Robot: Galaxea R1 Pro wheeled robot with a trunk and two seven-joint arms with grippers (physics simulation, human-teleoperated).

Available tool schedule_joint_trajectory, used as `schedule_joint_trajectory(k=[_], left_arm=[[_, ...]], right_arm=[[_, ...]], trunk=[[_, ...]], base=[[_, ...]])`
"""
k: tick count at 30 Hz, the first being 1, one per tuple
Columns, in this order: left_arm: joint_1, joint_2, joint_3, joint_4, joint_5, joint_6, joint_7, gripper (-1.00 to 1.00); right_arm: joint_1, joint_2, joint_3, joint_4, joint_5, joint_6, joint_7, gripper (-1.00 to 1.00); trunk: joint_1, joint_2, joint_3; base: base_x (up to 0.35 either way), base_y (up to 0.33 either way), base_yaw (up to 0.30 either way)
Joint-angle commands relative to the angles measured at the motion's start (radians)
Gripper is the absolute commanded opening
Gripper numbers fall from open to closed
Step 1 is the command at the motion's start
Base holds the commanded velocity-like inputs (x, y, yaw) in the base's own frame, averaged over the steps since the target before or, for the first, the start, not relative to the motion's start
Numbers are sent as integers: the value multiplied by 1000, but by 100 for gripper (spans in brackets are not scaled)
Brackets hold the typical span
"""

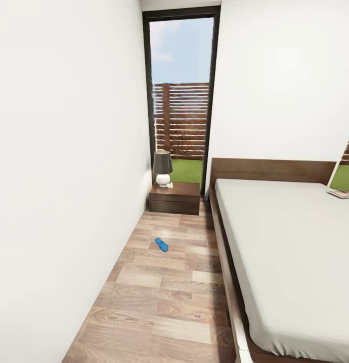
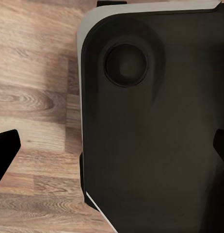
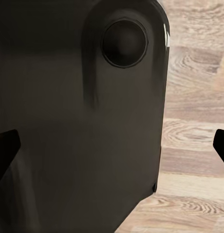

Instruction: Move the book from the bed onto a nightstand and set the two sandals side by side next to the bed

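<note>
Sandal (image 1: 161,245) lies on floor (image 1: 159,302) between nightstand (image 1: 175,197) and bed (image 1: 290,252); both tools open, empty.

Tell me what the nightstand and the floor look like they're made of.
The nightstand looks like dark reddish-brown wood with a smooth, slightly glossy top. The floor looks like matte wood planks or laminate, with visible grain and plank seams in mixed brown tones.

Head view: the bed (image 1: 290,242) occupies the right side, headboard (image 1: 272,170) against the far wall. The nightstand (image 1: 175,197) stands at the far end of the floor (image 1: 159,302), left of the headboard, below the window (image 1: 180,96). A lamp (image 1: 162,168) stands on it. One sandal (image 1: 161,245) lies on the floor before the nightstand, apart from the bed.
</note>
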Motion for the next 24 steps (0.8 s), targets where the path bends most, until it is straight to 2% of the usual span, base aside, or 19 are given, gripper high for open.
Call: schedule_joint_trajectory(k=[1,11,24], left_arm=[[0,0,2,-2,1,5,-3,100],[0,0,2,-2,1,5,-3,100],[0,0,2,-2,1,5,-3,100]], right_arm=[[0,0,0,0,-1,-1,0,100],[0,-1,-1,0,-1,-1,0,100],[0,0,0,0,2,-1,2,100]], trunk=[[0,0,-1],[0,0,-1],[0,0,-1]], base=[[81,1,1],[83,15,0],[91,93,0]])
